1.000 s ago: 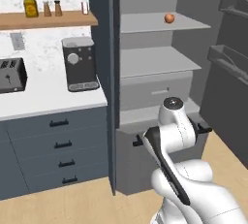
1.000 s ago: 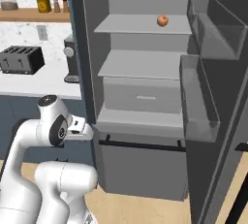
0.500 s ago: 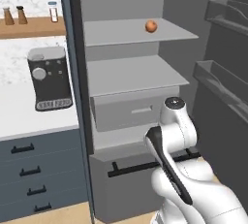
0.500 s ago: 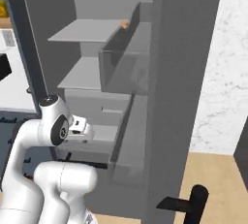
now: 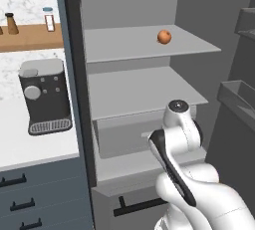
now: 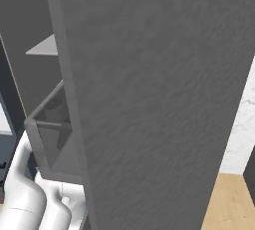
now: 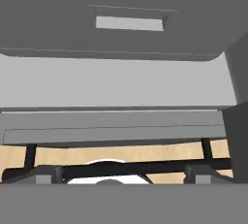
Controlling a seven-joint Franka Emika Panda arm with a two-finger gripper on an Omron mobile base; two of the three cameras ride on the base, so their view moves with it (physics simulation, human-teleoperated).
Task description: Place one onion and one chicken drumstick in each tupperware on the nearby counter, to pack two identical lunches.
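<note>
One onion (image 5: 164, 37) on top fridge shelf (image 5: 149, 45), 1 o'clock above your arm. Open fridge door (image 6: 159, 99) blocks right base view. Coffee machine (image 5: 44, 96) on counter (image 5: 30, 144) at 9 o'clock; two shakers (image 5: 48, 19) on wooden shelf. Gripper (image 7: 123, 172) state: open, empty.

Open fridge: onion (image 5: 164, 36) on the upper shelf (image 5: 149, 45); drawer (image 5: 129, 134) below the second shelf; coffee machine (image 5: 44, 96) on the counter (image 5: 30, 147) to its left.
</note>
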